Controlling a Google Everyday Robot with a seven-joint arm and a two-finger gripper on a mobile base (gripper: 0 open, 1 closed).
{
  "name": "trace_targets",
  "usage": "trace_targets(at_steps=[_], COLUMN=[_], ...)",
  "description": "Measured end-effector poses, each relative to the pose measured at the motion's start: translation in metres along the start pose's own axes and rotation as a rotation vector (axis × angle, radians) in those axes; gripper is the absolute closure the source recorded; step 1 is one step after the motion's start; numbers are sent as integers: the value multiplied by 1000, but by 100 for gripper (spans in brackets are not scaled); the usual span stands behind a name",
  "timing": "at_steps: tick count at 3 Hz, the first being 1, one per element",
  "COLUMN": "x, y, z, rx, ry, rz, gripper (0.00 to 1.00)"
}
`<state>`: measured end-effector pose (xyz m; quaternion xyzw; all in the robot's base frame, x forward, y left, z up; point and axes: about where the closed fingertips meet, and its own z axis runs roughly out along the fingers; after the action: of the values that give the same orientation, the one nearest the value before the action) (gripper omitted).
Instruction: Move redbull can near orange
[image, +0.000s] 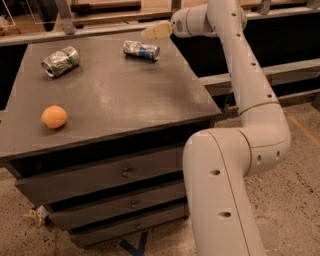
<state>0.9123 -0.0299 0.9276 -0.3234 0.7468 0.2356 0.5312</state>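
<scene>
The redbull can lies on its side at the far right of the grey cabinet top; it is slim, silver with blue patches, and dented. The orange sits near the front left edge of the top, far from the can. My gripper hangs at the far edge of the top, just above and behind the can's right end, not touching it. The white arm reaches up from the lower right and across to it.
A fatter silver can with green markings lies on its side at the back left. The cabinet has drawers below. A dark shelf and rails run behind and to the right. The floor is speckled.
</scene>
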Motion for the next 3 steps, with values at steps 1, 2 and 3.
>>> trace_targets(at_steps=[1, 2, 3], x=[-2, -2, -25], y=[2, 3, 5], z=[-1, -1, -23], rx=[-6, 23, 77], ry=[-8, 4, -47], rz=[-31, -47, -48], gripper=[0, 0, 0])
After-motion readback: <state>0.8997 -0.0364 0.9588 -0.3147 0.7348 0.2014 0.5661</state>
